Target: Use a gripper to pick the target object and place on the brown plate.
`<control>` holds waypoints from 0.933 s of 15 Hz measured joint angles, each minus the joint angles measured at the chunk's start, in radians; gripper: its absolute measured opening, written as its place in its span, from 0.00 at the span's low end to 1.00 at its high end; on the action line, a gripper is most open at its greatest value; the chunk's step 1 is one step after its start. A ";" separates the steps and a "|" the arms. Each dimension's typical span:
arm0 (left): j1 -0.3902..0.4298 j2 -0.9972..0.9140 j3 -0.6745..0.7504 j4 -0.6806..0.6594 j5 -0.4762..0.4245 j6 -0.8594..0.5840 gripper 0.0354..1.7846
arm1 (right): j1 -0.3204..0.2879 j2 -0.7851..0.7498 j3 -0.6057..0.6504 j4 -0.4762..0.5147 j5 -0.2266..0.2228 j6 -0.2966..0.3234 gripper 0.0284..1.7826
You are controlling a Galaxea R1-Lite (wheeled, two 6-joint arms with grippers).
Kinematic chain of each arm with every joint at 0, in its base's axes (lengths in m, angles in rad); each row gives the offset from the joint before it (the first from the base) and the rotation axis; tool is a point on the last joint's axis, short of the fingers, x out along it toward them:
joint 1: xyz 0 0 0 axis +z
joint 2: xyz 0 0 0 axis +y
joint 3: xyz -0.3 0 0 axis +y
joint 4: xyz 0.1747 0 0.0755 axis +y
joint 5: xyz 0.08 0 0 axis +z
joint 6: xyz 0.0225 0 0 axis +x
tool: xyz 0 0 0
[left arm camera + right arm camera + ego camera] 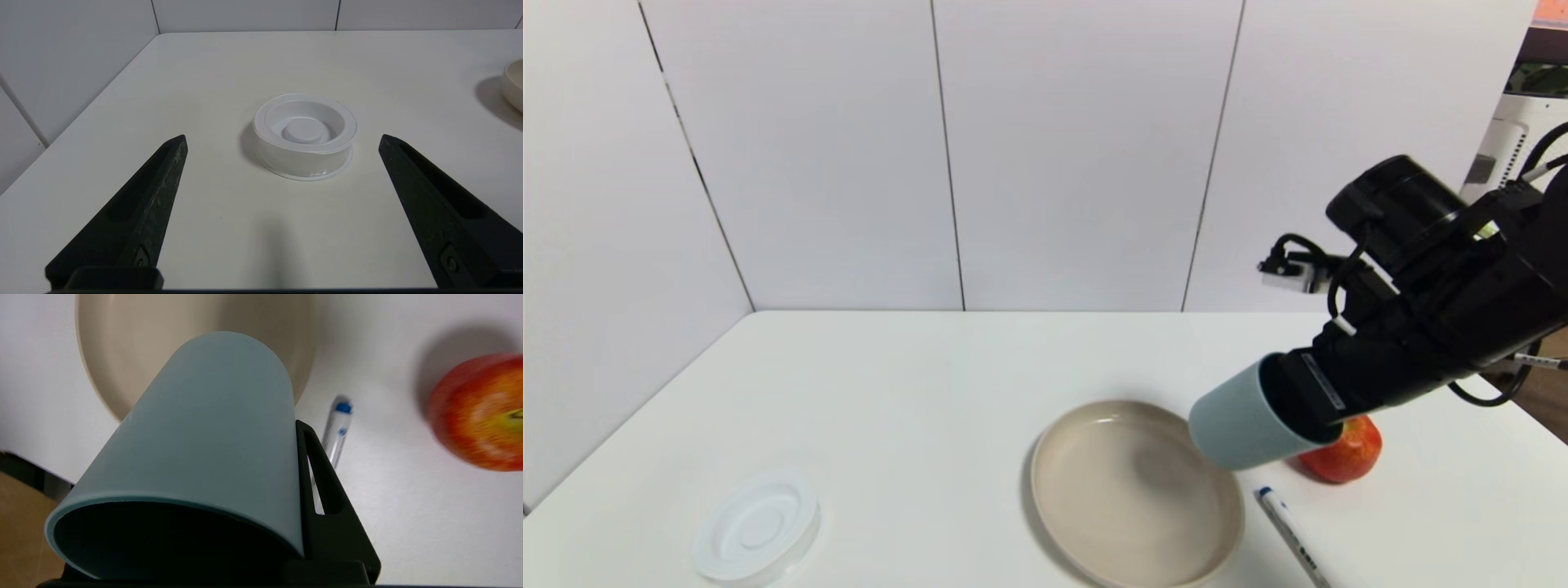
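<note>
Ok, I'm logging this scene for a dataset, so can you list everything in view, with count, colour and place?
cup: one, pale blue-grey, held tilted in the air over the plate's right edge
brown plate: one, beige-tan, on the table at front centre
apple: one, red, on the table right of the plate
pen: one, white with blue cap, lying in front of the apple
plastic dish: one, white, on the table at front left
table: one, white
right end effector: black, shut on the cup near its mouth
left end effector: black, fingers wide apart, low over the table facing the plastic dish
</note>
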 joint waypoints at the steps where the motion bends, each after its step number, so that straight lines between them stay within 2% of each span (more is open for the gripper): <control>1: 0.000 0.000 0.000 0.000 0.000 0.000 0.94 | 0.020 0.005 0.017 0.001 0.000 0.000 0.06; 7: 0.000 0.000 0.000 0.000 0.000 0.000 0.94 | 0.075 0.090 0.030 -0.009 -0.002 0.001 0.06; 11: 0.000 0.000 0.000 0.000 0.000 0.000 0.94 | 0.098 0.154 0.022 -0.061 -0.003 0.000 0.06; 14: 0.000 0.000 0.000 0.000 0.000 0.000 0.94 | 0.103 0.173 0.020 -0.072 -0.007 -0.001 0.35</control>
